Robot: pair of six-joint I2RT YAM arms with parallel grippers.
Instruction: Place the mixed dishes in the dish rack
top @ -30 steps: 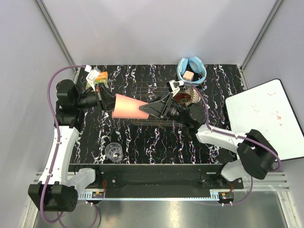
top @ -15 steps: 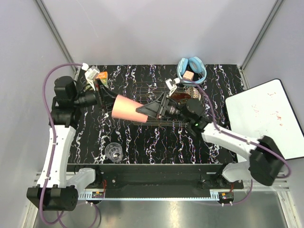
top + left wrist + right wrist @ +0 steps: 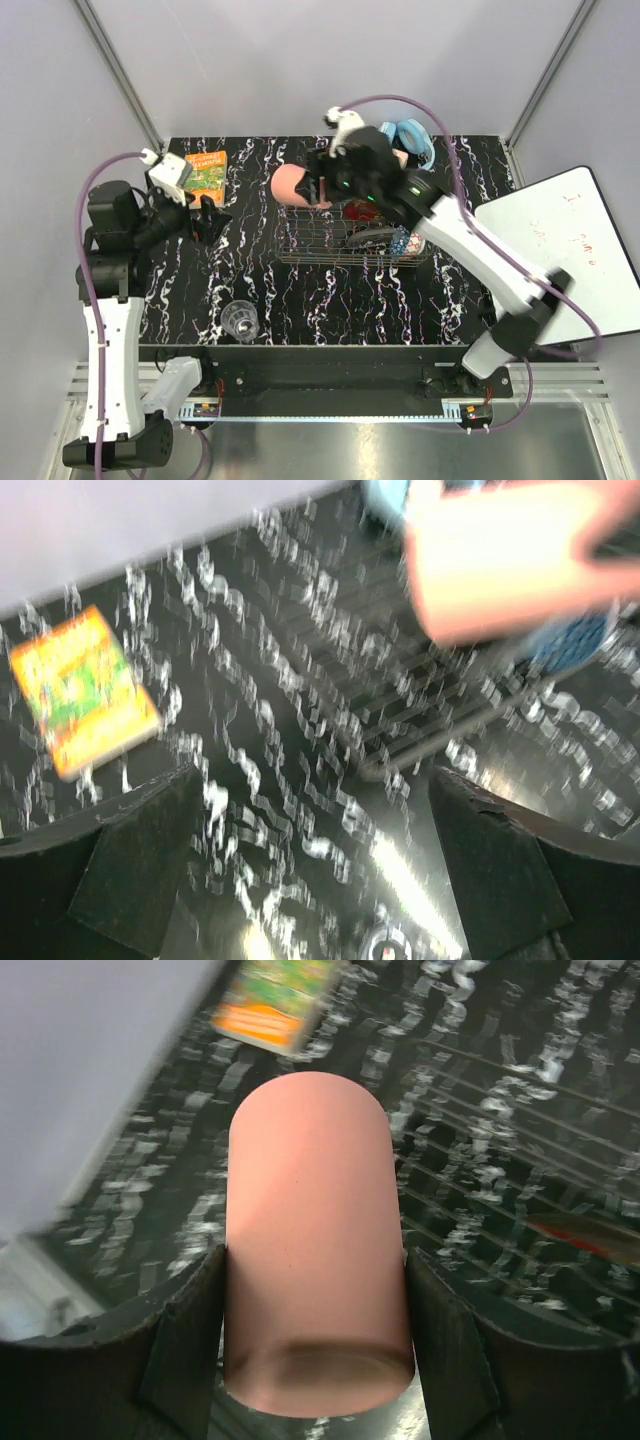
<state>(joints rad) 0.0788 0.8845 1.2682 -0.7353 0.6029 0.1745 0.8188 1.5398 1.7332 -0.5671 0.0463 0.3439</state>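
My right gripper is shut on the salmon-pink cup, holding it in the air above the far left corner of the dish rack. In the right wrist view the cup fills the gap between both fingers. My left gripper stands open and empty left of the rack, its fingers wide apart. A red floral plate and a blue patterned bowl sit in the rack's right half. A small clear tumbler stands near the front edge.
An orange-green book lies at the far left and shows in both wrist views. Light-blue headphones lie behind the rack. A white board lies right of the table.
My left gripper opened, let go of the cup and drew back to the left. My right arm swung up and back, carrying the cup from mid-table to above the rack's far left corner.
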